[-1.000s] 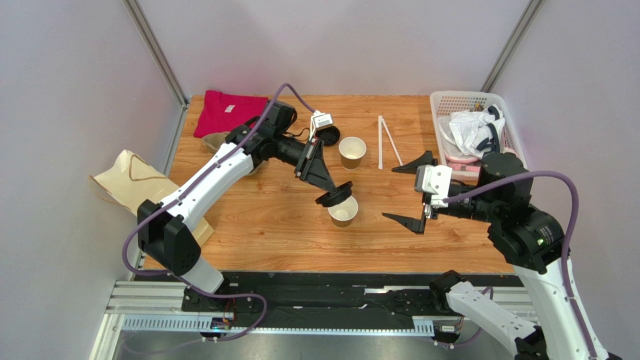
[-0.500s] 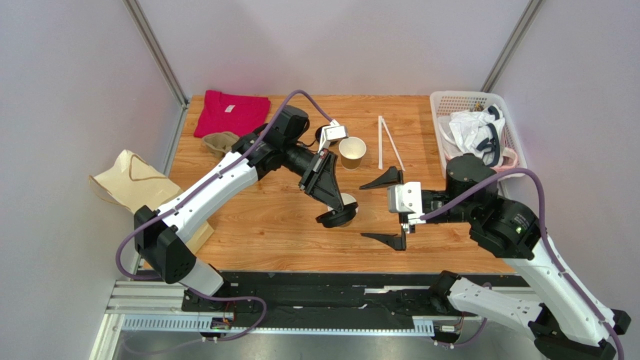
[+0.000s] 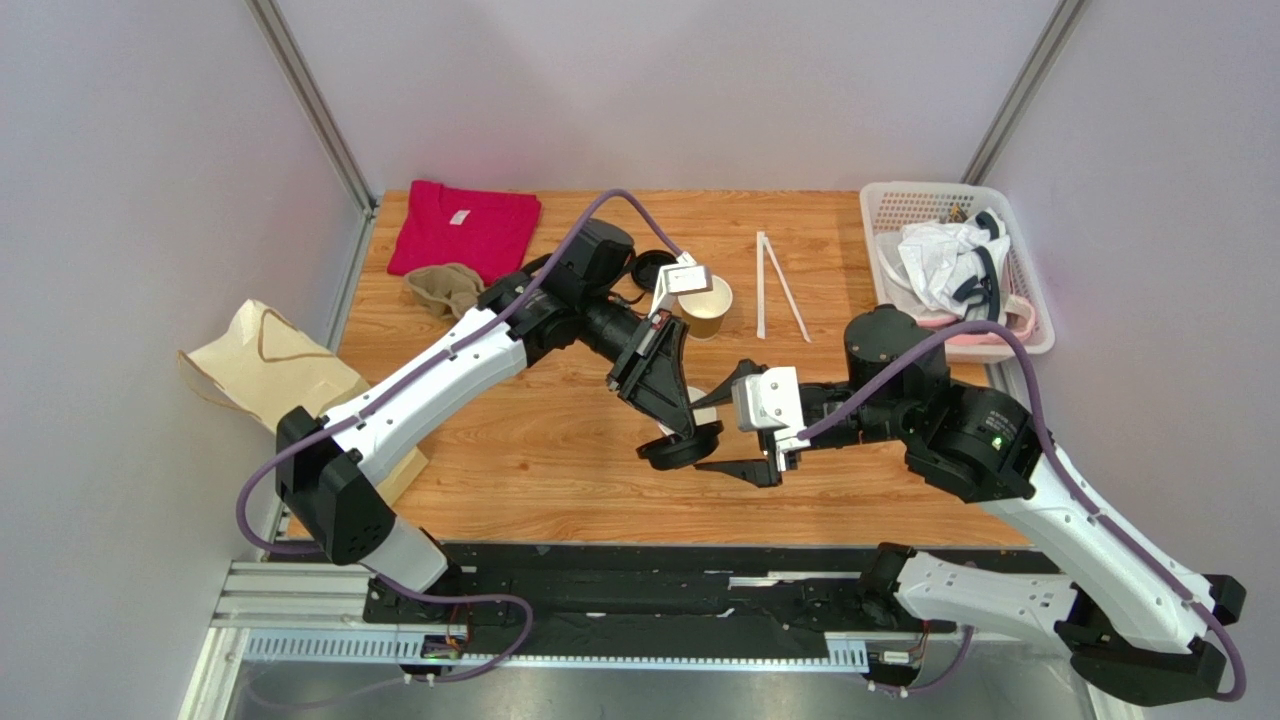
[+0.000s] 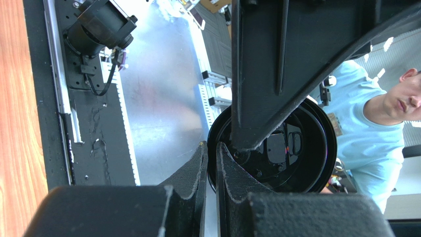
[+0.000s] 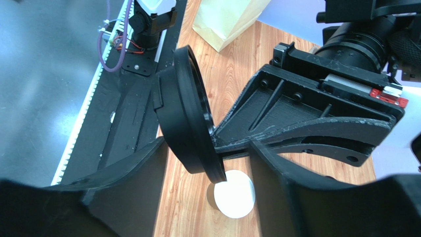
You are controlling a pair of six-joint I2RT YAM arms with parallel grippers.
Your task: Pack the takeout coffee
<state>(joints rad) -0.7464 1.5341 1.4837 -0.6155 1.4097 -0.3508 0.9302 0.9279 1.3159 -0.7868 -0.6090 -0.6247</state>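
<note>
Centre of frame: left gripper (image 4: 211, 158) clamped on black lid (image 5: 190, 113), now held over the open paper cup (image 5: 236, 193); right gripper (image 3: 715, 431), newly arrived from right, jaws narrowing yet apart astride lid; capping pending, packing unbegun.

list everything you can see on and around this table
held lid: one, black, near middle
near cup: one, white inside, below that lid
far cup: one, tan, far middle
sticks: two, white, right of far cup
cloth: one, red, far left
lump: one, brown, beside cloth
basket: one, white, far right, clothes inside
paper bag: one, tan, off left edge
left gripper: black, shut on held lid
right gripper: black, open beside it
</note>
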